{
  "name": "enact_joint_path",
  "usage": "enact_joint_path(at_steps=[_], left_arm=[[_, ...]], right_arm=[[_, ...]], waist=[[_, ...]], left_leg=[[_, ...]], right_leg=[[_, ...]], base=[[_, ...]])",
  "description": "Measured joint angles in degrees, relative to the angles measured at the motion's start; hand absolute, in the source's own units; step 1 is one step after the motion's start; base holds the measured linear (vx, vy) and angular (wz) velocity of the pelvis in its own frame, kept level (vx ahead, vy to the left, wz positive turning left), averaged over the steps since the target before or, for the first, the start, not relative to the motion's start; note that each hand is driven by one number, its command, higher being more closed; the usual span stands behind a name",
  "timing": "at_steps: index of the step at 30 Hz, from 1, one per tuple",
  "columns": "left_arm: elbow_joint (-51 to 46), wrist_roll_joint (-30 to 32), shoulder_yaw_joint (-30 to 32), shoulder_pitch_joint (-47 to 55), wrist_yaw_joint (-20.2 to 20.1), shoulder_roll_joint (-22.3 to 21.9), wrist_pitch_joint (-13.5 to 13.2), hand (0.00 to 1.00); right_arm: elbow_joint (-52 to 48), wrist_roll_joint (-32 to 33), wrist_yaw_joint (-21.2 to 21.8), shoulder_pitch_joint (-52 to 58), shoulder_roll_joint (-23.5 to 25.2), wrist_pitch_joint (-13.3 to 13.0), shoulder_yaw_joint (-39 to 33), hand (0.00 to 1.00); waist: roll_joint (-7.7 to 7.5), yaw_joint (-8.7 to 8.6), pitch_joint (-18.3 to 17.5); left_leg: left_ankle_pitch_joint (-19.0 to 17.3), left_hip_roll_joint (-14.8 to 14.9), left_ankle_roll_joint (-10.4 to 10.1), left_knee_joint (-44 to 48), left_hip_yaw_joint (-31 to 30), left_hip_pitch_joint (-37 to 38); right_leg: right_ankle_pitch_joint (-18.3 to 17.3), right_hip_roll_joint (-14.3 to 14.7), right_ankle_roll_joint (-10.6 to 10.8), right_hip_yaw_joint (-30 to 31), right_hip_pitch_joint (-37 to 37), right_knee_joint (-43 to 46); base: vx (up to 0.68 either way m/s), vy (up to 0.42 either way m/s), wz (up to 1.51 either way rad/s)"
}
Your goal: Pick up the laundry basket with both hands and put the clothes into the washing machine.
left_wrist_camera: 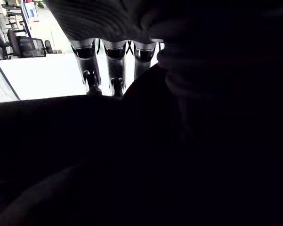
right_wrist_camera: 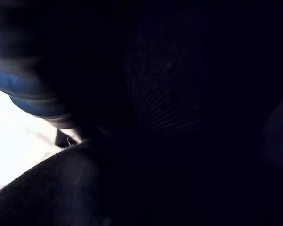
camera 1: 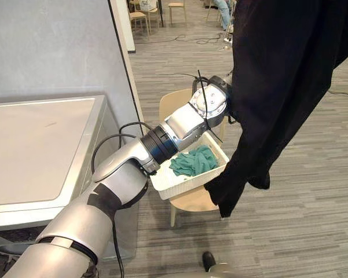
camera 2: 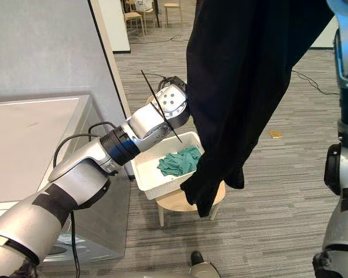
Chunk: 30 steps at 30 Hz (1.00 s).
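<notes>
1. The washing machine (camera 1: 40, 150) stands at the left, its flat grey top shut.
2. A black garment (camera 1: 284, 87) hangs from the top right down over the right side of the scene. Its lower end dangles at the basket's near right corner.
3. A wooden seat (camera 2: 176, 201) stands on the floor just right of the machine and carries the basket.
4. The white laundry basket (camera 1: 168, 184) rests on that seat, with neither hand on it. The left arm crosses above its far left side.
5. A green cloth (camera 1: 194, 161) lies crumpled inside the basket.
6. The left hand (left_wrist_camera: 114, 61) is against the black garment. Its fingers run into the dark cloth and their tips are hidden, so I cannot tell whether it grasps.
7. The right hand (right_wrist_camera: 30, 92) is pressed close to dark cloth. I cannot tell whether it is clenched or released.
</notes>
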Motion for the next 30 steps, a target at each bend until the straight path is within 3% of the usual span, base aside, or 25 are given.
enact_joint_path(at_steps=[14,15,23,30], left_arm=[[1.11,0.97,1.87,-0.06,0.71,0.1,0.06,1.0],[1.75,0.99,1.94,-0.04,0.72,0.1,0.08,1.0],[1.96,1.42,6.0,3.9,0.91,1.34,0.29,1.0],[1.63,3.95,9.09,11.46,2.09,3.76,0.88,1.0]], right_arm=[[0.05,-0.03,-0.07,1.67,-2.07,0.22,-2.8,1.0],[0.08,-0.03,-0.08,2.28,-2.51,0.26,-3.54,0.0],[2.14,0.0,-0.31,14.28,-6.33,0.6,-14.97,0.0],[3.11,0.06,-0.43,30.06,-7.79,2.92,-30.47,0.0]], waist=[[0.06,0.01,0.06],[0.04,0.0,0.07],[-0.09,-0.07,0.15],[-0.19,-0.76,0.21]], left_leg=[[0.0,-0.08,0.01,0.0,-0.21,-0.03],[0.0,-0.08,0.01,0.0,-0.22,-0.04],[-0.07,-0.06,0.11,0.0,-0.3,-0.13],[-0.47,-0.12,0.34,0.09,-0.46,-0.48]], right_leg=[[-0.02,-0.12,0.03,-0.14,0.11,0.02],[-0.02,-0.12,0.03,-0.15,0.11,0.02],[-0.09,-0.13,0.11,-0.2,0.27,-0.03],[-0.29,-0.24,0.31,-0.3,0.36,-0.15]], base=[[0.0,0.0,0.0],[0.0,0.0,0.0],[0.0,0.0,0.0],[0.0,0.0,0.0]])
